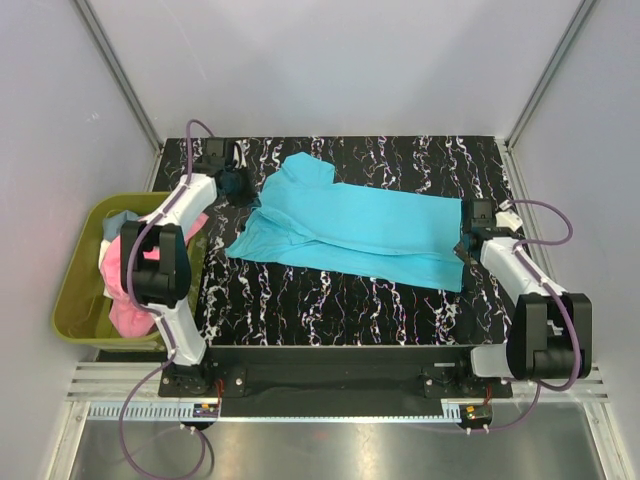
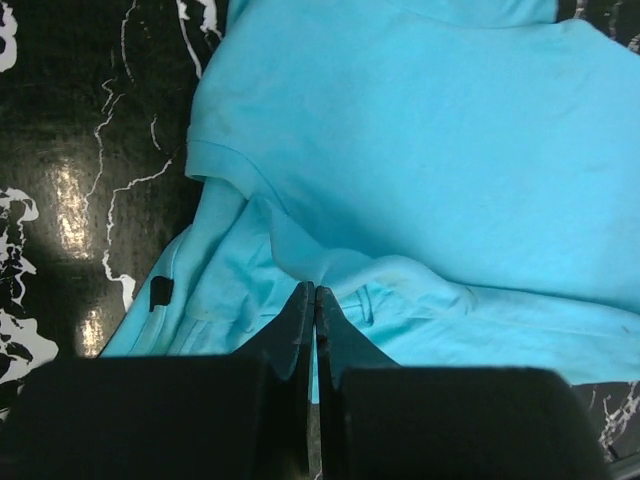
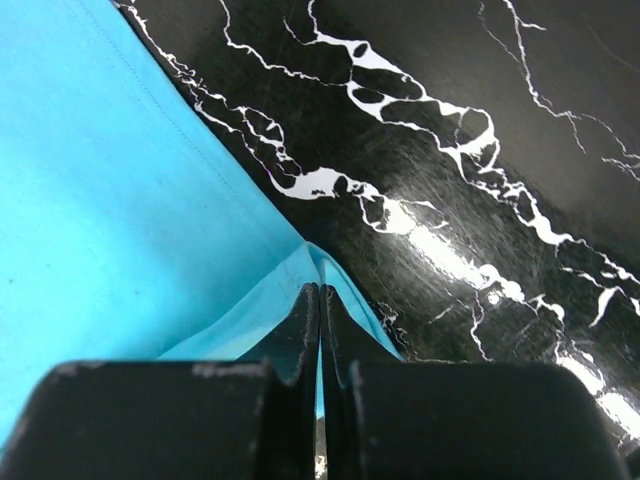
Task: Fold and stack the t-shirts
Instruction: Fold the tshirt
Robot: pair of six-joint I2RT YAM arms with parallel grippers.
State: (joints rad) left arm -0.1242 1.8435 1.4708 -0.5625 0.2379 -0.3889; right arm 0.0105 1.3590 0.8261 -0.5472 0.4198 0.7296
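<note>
Turquoise t-shirt point(image 1: 370, 230) lies lengthwise across the desk point(image 1: 330, 310). Left jaws pinch its sleeve end shut; right jaws pinch its hem corner.

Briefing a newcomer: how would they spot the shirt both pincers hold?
On the black marbled table lies the turquoise t-shirt, partly folded over, with the left pincer and right pincer shut on its ends. The other shirts, pink and pale blue, sit bundled in the green bin at the left.
</note>
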